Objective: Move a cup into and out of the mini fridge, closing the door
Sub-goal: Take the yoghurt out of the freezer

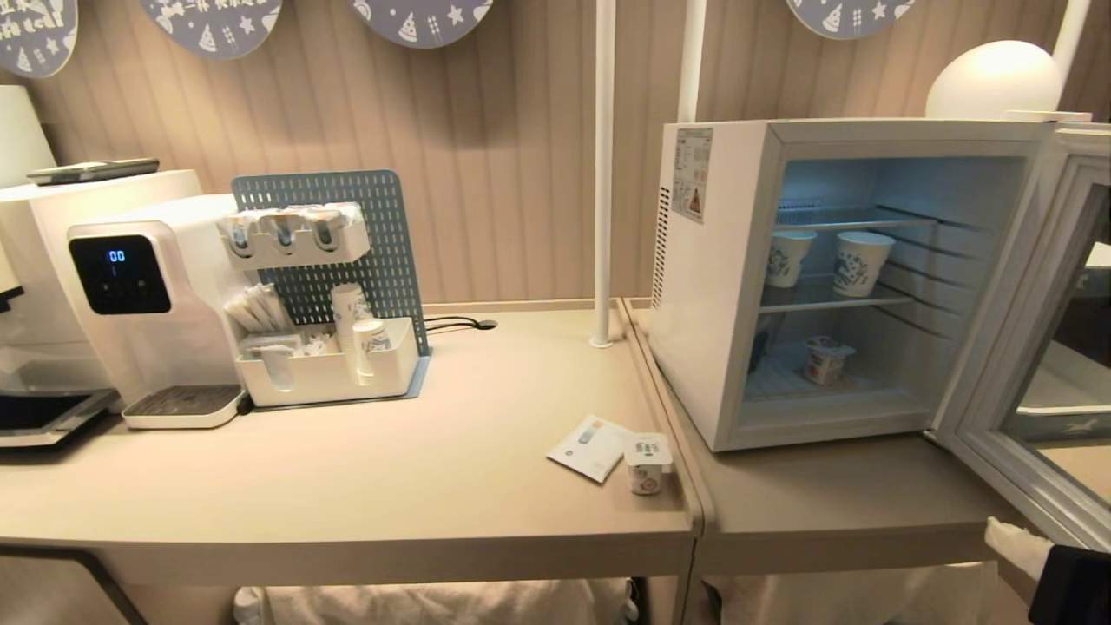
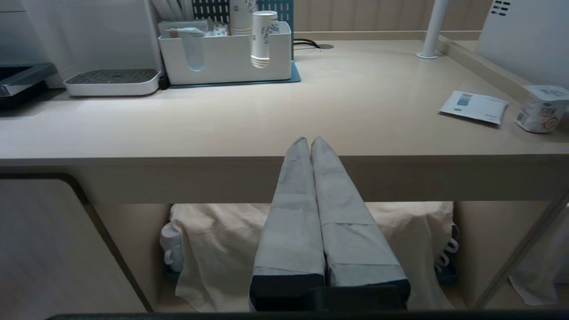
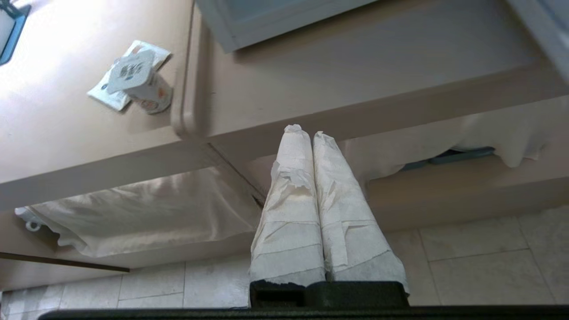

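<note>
Boxy white mini fridge (image 1: 703, 286), wire shelves, glass door (image 1: 1033, 365) open.

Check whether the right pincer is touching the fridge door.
Apart. In the right wrist view the shut right pincer hangs empty below the table edge, with the door off in the corner, well clear of its tips.

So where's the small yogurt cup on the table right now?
In the head view, the yogurt cup stands on the table beside a leaflet, left of the open fridge.
</note>
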